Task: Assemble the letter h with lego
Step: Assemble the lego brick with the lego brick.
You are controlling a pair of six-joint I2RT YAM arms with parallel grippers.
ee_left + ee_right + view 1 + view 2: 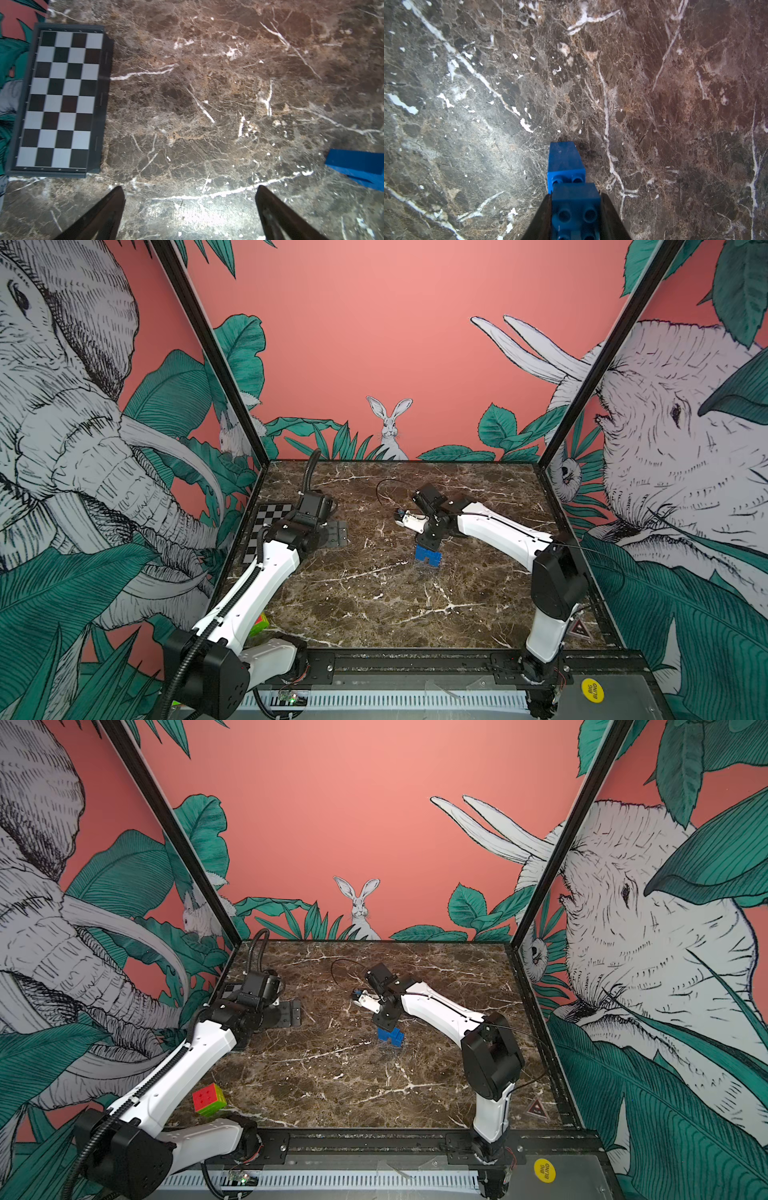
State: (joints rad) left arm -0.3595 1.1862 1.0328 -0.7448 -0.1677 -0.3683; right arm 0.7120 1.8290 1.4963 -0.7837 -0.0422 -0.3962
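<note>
The lego (428,556) (390,1036) is a small bright blue stack in both top views, near the middle of the marble table (374,614). It forms the letter h, with a notch between two legs at its foot. My right gripper (427,545) (576,197) points down and is shut on the stem's upper studded brick (576,204). The shorter leg (565,158) reaches down to the marble; I cannot tell whether it touches. My left gripper (190,188) hangs open and empty over bare marble at the left. The blue stack's edge (357,166) shows at the side of the left wrist view.
A black-and-white chessboard (266,526) (60,99) lies by the left wall beside my left arm. A multicoloured puzzle cube (209,1099) sits near the front left corner, next to the left arm's base. Printed walls enclose three sides of the table.
</note>
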